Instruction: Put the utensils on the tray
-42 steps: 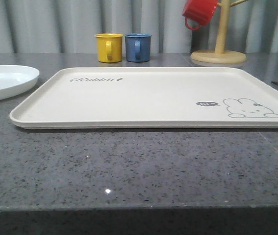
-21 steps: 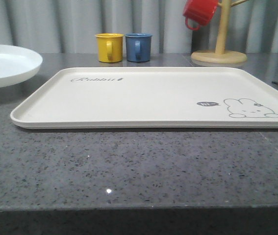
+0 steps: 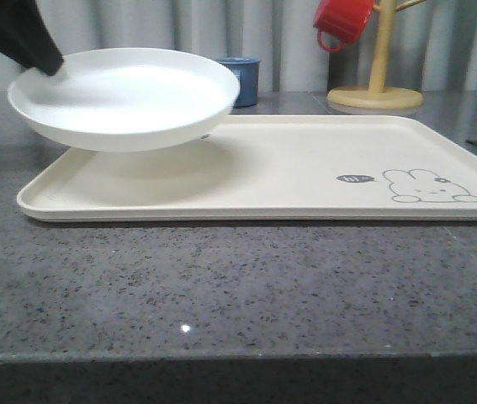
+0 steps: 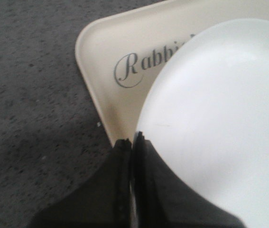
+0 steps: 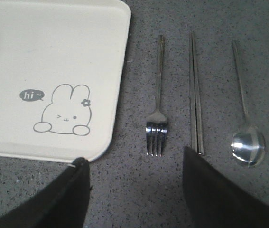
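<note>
At the far left the left hand [image 4: 133, 142] is closed tight on the rim of the white plate [image 3: 124, 97], which hangs in the air over the tray's [image 3: 263, 206] left end, casting a shadow on it and not yet set down. The plate looks rigid, smooth and likely breakable, so an edge pinch like this one seems the natural hold, though a glossy rim could slip if tilted. Under it the tray reads "Rabbi", the rest of the script hidden by the plate; further right a small bubble says "hi~" beside a rabbit drawing. Right of the tray, on the speckled grey surface [image 5: 139, 190], lie the fork [image 5: 157, 114], the chopsticks [image 5: 195, 95] and the spoon [image 5: 245, 118], side by side and apart; thin, stiff, slick steel lying flat, probably best pinched mid-handle. The right hand [image 5: 134, 190] hovers near them, spread wide and holding nothing
</note>
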### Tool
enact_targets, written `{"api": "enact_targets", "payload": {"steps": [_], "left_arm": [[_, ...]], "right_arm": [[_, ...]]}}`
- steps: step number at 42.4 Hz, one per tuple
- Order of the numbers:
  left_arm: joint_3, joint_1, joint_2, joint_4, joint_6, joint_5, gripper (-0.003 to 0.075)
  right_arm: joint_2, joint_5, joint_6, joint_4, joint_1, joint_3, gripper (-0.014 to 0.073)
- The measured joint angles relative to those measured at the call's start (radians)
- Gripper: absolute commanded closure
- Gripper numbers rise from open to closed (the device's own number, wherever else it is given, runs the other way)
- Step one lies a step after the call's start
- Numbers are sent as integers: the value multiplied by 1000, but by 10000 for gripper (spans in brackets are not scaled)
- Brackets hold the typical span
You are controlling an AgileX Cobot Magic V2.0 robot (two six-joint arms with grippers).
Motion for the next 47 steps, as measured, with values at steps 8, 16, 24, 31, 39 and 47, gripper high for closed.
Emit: {"api": "enact_targets", "payload": {"steps": [8,16,24,31,39,47], "left_arm": [[-2,-69,64,0,0,-30,741],[-2,-76,122,0,0,-33,729],[-2,-76,135,-2,0,-19,448],[-4,-76,135,-6,0,-21,269],[-6,-76,87,23,0,-17,282],[-7,-129,-75,101,-2,24,281]], "right_arm": [[0,0,-2,0,0,0,133],[0,0,-2,0,0,0,133],[0,0,-2,0,0,0,133],[0,0,-2,0,0,0,133],[0,0,-2,0,0,0,133],[0,0,-2,0,0,0,133]]}}
